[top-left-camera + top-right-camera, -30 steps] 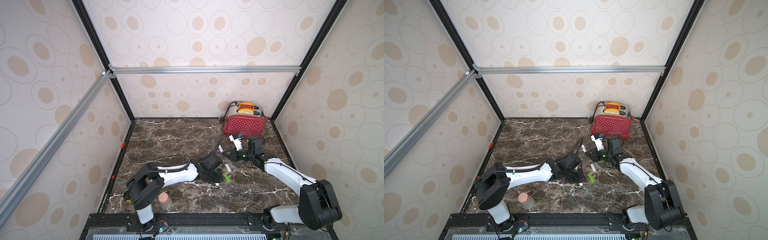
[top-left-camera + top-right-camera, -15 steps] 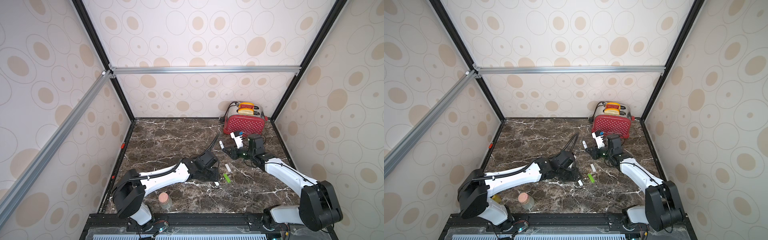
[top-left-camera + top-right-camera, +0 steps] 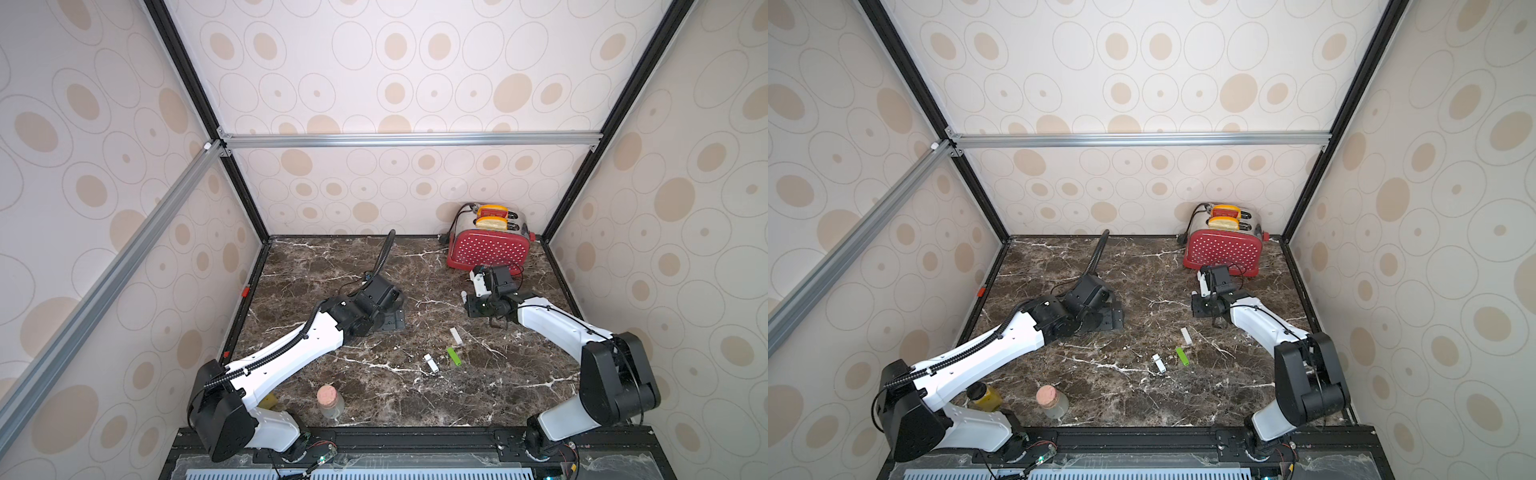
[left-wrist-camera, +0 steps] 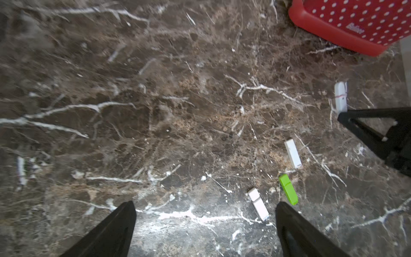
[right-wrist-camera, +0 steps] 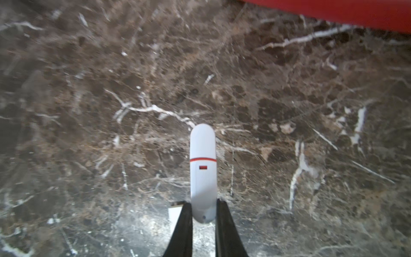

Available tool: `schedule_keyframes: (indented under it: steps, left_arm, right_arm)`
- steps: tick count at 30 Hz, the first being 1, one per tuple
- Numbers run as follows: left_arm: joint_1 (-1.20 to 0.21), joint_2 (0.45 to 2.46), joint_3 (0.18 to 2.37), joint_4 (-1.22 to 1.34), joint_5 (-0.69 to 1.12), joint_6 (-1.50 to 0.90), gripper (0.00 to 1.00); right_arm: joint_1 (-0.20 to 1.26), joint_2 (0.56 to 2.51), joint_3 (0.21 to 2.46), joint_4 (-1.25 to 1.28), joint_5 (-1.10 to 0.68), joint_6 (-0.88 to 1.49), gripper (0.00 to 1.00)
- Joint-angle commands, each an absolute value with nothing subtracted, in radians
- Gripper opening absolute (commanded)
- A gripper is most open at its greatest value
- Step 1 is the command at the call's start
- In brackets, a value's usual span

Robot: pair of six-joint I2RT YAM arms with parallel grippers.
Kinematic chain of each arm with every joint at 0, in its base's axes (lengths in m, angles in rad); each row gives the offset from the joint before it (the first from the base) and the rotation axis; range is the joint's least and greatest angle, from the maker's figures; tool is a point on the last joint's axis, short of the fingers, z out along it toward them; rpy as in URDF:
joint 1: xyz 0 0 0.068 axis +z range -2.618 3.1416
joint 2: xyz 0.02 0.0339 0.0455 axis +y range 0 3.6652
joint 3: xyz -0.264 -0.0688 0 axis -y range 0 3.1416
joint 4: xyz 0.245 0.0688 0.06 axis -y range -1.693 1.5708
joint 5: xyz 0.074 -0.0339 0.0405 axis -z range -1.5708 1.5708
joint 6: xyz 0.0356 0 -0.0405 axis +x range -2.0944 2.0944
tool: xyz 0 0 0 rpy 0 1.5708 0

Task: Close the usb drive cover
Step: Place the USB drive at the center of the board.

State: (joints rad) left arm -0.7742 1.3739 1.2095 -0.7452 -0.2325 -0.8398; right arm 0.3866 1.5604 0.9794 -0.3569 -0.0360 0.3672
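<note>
A white usb drive [image 5: 202,169] with a red ring sticks out from my right gripper [image 5: 203,209], which is shut on its tail end. The rounded cover [image 5: 202,142] sits on the drive beyond the ring. In both top views this gripper [image 3: 467,305] [image 3: 1196,303] hovers low in front of the toaster. My left gripper [image 4: 205,213] is open and holds nothing. In both top views it [image 3: 392,320] [image 3: 1113,318] lies near the middle of the table, left of the loose drives.
Three loose drives lie on the marble: a white one [image 3: 431,363], a green one [image 3: 454,356] and a white stick [image 3: 456,335]. A red dotted toaster [image 3: 488,249] stands at the back right. A corked jar [image 3: 330,401] and a yellow jar [image 3: 984,397] stand near the front edge.
My left gripper has opened wide and drawn back to the left, away from the loose drives. The right gripper still holds the white drive in about the same place.
</note>
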Motion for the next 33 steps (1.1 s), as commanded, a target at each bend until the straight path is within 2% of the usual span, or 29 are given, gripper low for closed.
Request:
schedule_keyframes:
  steps: [1,6,9,19,29,33]
  left_arm:
    - [-0.716,1.360,1.246,-0.839,-0.339,-0.806,0.99]
    - [-0.598,1.364,1.237,-0.854,-0.285,-0.813,0.99]
    - [-0.561,1.358,1.230,-0.857,-0.317,-0.817,0.99]
    - [-0.452,1.369,1.207,-0.868,-0.353,-0.844,0.99]
    - [-0.354,1.416,1.191,-0.860,-0.309,-0.846,0.99]
    - [-0.345,1.422,1.186,-0.846,-0.346,-0.833,0.99]
  right_arm:
    - [0.382,1.598,1.007,-0.462,0.059,0.388,0.00]
    - [0.382,1.632,0.998,-0.480,0.083,0.402,0.00]
    - [0.383,1.638,0.992,-0.483,0.083,0.405,0.00]
    - [0.383,1.659,0.976,-0.482,0.075,0.411,0.22]
    - [0.382,1.719,0.977,-0.472,0.069,0.415,0.22]
    - [0.385,1.697,0.964,-0.454,0.051,0.406,0.36]
